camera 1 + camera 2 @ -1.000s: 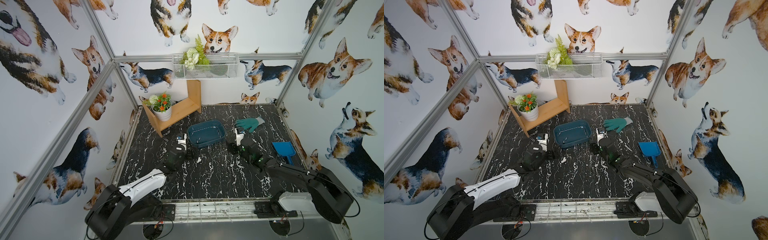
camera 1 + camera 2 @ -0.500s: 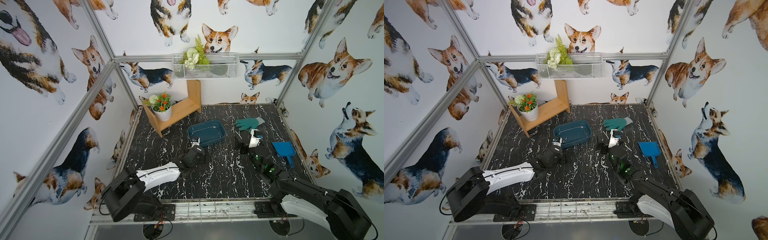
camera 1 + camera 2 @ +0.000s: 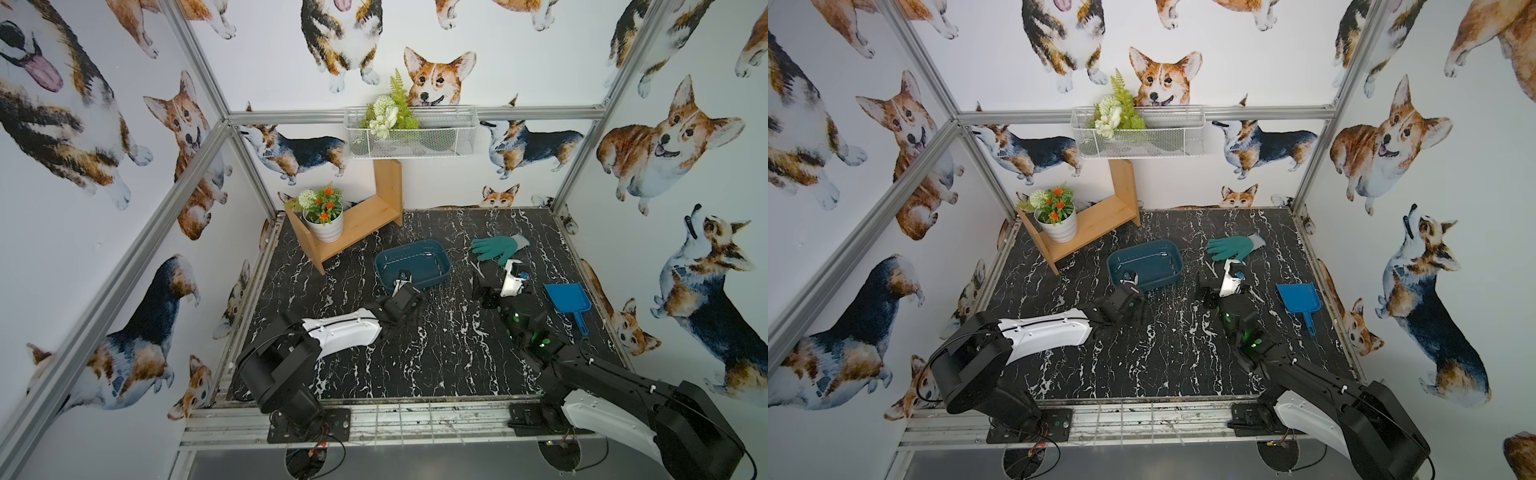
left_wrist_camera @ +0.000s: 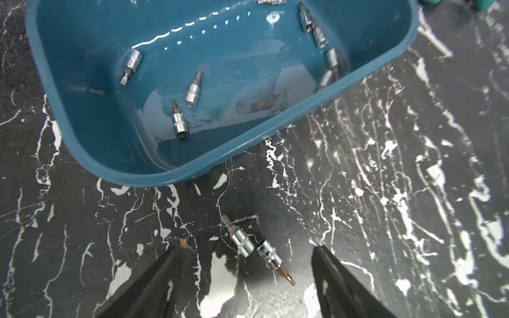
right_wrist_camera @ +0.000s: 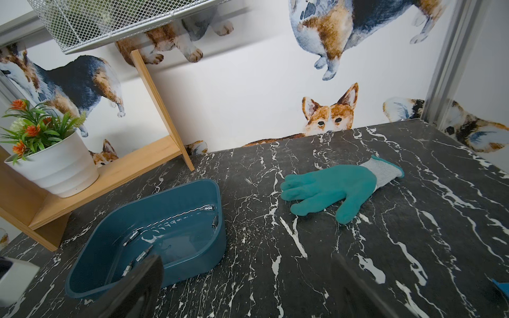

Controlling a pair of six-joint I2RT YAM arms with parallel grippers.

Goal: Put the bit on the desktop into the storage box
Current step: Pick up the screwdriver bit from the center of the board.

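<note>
Slantwise between parted left fingers (image 4: 154, 280), bit (image 4: 248, 245) points at storage box (image 4: 91, 124); right fingers (image 5: 143, 278) parted.

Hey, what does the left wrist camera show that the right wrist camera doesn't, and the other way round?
Only the left wrist view shows the loose bits lying on the desktop just outside the storage box, between the open fingers of the left tool. Only the right wrist view shows the potted plant, the wooden shelf, the wire basket and the right tool, open and empty. Both show the storage box with stored bits in it, and the black marble tabletop.
</note>
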